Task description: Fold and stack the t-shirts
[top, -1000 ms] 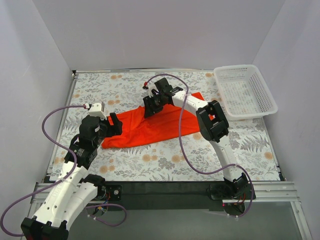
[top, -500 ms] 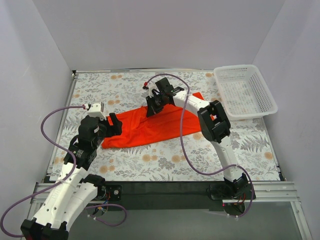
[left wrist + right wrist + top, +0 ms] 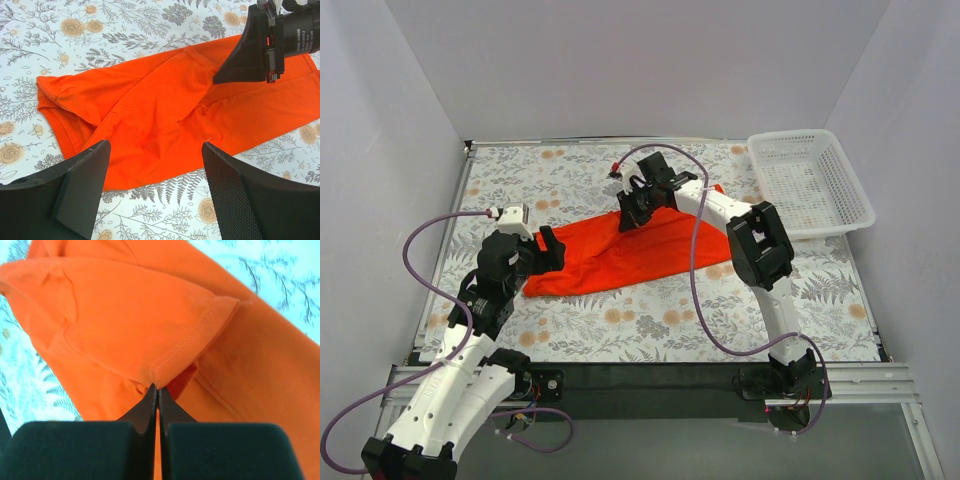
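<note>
At the bottom of the overhead view the two arm bases sit at the near edge of the table (image 3: 620, 330), which has a floral-patterned top. Just above them, at centre left of the frame, the left gripper (image 3: 550, 250) hovers by the lower-left end of the t-shirt (image 3: 620, 255). Its fingers (image 3: 82, 185) stand wide apart with nothing between them, and in its wrist view they frame the cloth below without touching it. The orange-red t-shirt (image 3: 150, 110) lies on the table as a long band, running from lower left toward upper right across the middle of the frame, creased and partly doubled over. Further back, at the band's upper edge near the centre of the frame, the right gripper (image 3: 628, 215) reaches down onto the cloth. Its wrist view shows the jaws pressed together, pinching a stitched hem edge of the t-shirt (image 3: 125, 325) into a raised fold right at the fingertips (image 3: 150, 397). At the upper right of the overhead frame, well apart from the cloth, a white mesh basket (image 3: 810, 185) sits at the table's far corner.
</note>
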You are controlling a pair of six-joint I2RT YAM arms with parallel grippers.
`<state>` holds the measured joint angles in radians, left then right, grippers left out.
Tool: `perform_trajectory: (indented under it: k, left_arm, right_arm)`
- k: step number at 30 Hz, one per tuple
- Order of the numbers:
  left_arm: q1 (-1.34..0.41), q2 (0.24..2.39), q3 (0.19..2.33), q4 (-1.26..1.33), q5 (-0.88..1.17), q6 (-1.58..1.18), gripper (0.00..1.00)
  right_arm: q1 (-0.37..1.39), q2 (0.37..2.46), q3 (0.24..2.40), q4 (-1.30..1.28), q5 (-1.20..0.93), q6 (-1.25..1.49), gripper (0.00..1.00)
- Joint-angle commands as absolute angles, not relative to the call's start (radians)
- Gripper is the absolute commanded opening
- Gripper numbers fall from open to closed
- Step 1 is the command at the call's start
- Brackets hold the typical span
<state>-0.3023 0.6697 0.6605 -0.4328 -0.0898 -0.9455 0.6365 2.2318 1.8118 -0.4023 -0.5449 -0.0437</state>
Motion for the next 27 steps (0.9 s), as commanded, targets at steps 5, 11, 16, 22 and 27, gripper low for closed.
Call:
perform_trajectory:
  k: [5, 11, 16, 22, 27]
  left_arm:
    - [-0.296, 0.68, 0.655, -0.413, -0.075, -0.923, 0.68]
    - [-0.296, 0.719, 0.66, -0.407, -0.064, -0.914, 0.68]
    - [-0.296, 0.745, 0.663, -0.402, -0.06, -0.917, 0.68]
    - [-0.296, 0.765, 0.68, -0.429, -0.049, -1.116, 0.68]
    - [-0.296, 0.776, 0.64, -0.425, -0.057, -1.412, 0.65]
  right_arm:
    - [0.601, 2.23, 1.761, -0.426, -0.518, -0.087, 0.06]
    - [0.591, 2.24, 1.756, -0.431, -0.491, -0.098, 0.25]
    - [0.569, 2.169, 1.749, -0.442, -0.459, -0.175, 0.41]
    - [0.557, 2.027, 1.649, -0.439, -0.857, -0.402, 0.44]
    - [0.597, 2.137, 1.705, -0.4, -1.083, -0.29, 0.32]
